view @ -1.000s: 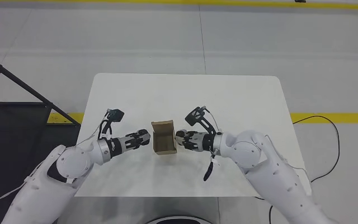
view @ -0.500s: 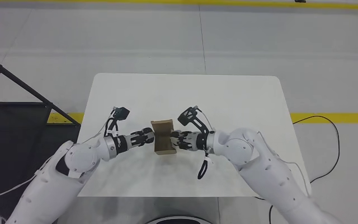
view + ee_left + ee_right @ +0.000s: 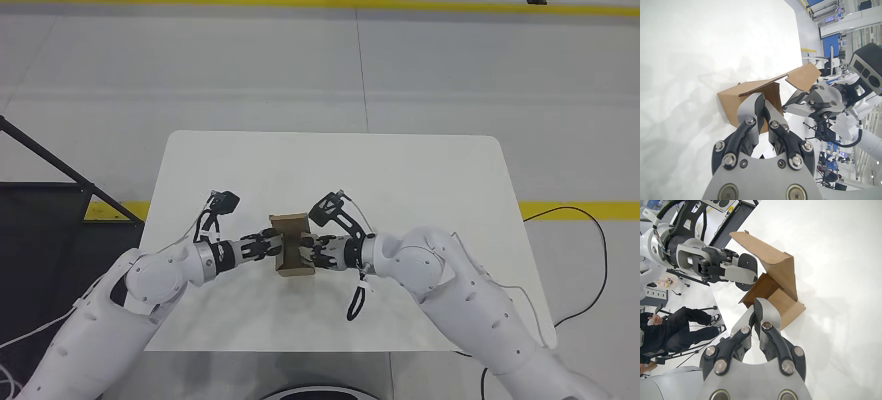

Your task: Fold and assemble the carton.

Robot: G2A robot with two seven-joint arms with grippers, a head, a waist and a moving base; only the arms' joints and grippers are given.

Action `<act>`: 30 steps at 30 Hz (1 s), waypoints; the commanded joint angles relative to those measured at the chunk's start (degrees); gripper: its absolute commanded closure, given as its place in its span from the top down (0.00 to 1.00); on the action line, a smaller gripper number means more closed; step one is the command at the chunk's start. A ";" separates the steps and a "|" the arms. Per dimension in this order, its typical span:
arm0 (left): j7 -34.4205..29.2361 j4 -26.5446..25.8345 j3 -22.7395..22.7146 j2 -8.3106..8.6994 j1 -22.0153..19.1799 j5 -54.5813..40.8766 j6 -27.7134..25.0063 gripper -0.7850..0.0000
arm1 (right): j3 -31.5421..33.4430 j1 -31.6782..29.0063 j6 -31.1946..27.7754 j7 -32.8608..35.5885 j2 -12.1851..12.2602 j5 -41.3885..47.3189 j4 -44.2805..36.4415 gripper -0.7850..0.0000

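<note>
Under both hands lies a smooth white worktop [image 3: 430,180] with rounded corners, its near edge partly hidden behind the arms. Between the hands, touching each, stands the carton [image 3: 293,262]. It is plain brown corrugated cardboard, partly folded into an open box with creased walls. One flap [image 3: 803,77] with a clipped corner sticks up over the right hand's fingers, tilted and unfastened. Much of the carton's inside is hidden by its own walls.

The left hand [image 3: 762,103] has its grey metal fingers drawn together against the carton wall nearest to it, though the point of contact itself is hard to make out. The right hand [image 3: 756,308] pushes against the opposite wall likewise, its fingers pressed shut against the cardboard edge. A dimpled black pad [image 3: 745,260] of the left hand shows just beside the carton's tall wall.
</note>
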 commanded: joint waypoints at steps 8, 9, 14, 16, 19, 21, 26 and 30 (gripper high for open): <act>-0.25 0.32 0.71 -0.54 -0.58 0.32 0.22 0.00 | -1.23 1.48 0.28 1.04 -0.96 0.58 1.98 0.00; -0.29 0.37 0.82 -0.60 -0.64 0.39 0.28 0.00 | -1.37 1.60 0.32 1.12 -1.07 0.61 2.12 0.00; -0.69 0.73 1.27 -0.91 -1.13 0.68 0.78 0.00 | -1.86 2.27 0.48 1.70 -1.55 0.80 2.96 0.00; -0.85 0.97 1.51 -1.04 -1.36 0.80 1.39 0.00 | -1.92 2.55 0.54 1.97 -1.72 1.07 3.44 0.00; -1.14 1.21 1.95 -1.25 -1.74 0.89 1.91 0.00 | -2.25 2.87 0.82 2.43 -2.02 1.28 3.88 0.00; -1.29 1.38 2.15 -1.39 -1.98 0.90 2.24 0.00 | -2.45 3.07 0.93 2.50 -2.21 1.24 4.09 0.00; -1.54 1.53 2.59 -1.73 -2.55 0.75 3.68 0.00 | -2.61 3.12 1.07 1.61 -2.57 0.71 4.07 0.00; -1.77 1.58 3.03 -1.98 -2.97 1.16 4.93 0.00 | -2.70 3.15 1.67 1.64 -2.82 0.35 4.50 0.00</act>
